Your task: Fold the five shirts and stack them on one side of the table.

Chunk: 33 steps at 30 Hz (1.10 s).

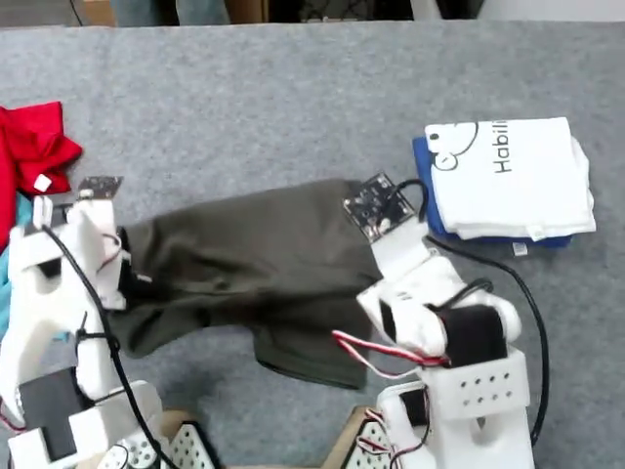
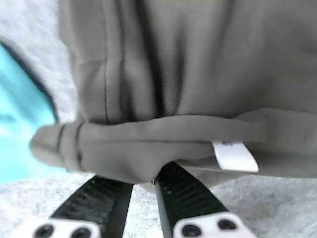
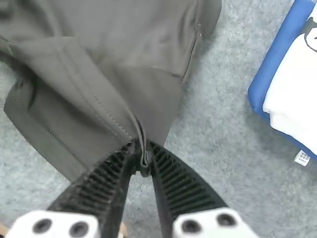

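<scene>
Grey worktop (image 1: pixel 293 98) carries an olive shirt (image 1: pixel 244 254) at its middle; left jaws clench its bunched edge, right jaws pinch its hem. Folded white shirt (image 1: pixel 513 176) tops a blue shirt (image 1: pixel 422 186) nearby.

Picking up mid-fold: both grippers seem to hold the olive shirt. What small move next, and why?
Probably ease the grippers apart to draw the cloth taut: the left gripper and right gripper are each shut on an edge of the olive shirt, which is creased and bunched between them.
</scene>
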### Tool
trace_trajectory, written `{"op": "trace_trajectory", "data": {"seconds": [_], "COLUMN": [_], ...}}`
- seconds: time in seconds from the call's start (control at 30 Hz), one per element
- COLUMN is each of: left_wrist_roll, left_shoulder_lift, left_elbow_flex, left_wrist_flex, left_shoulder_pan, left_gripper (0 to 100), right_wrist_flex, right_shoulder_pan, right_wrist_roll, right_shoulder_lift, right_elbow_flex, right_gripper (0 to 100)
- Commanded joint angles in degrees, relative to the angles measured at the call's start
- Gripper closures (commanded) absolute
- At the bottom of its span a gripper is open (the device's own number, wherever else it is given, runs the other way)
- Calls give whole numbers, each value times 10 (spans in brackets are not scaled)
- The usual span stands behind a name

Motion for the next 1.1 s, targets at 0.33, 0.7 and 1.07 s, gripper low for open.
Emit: {"op": "trace_trajectory", "data": {"seconds": [0.33, 0.7, 1.07], "left_wrist_roll": [-75, -154, -139], "left_shoulder_lift": [-25, -25, -33], "left_elbow_flex": [51, 65, -68], "left_wrist_flex": [-33, -30, 54], "left_shoulder_pan": [-50, -49, -120], "left_gripper": [970, 647, 871], "right_wrist_flex": [45, 54, 56], "right_shoulder_pan": [4, -52, -53], "right_wrist_roll": [95, 141, 147], "right_shoulder_lift": [-12, -11, -11], "right_elbow_flex": [39, 64, 35], "right_gripper": [985, 852, 685]}}
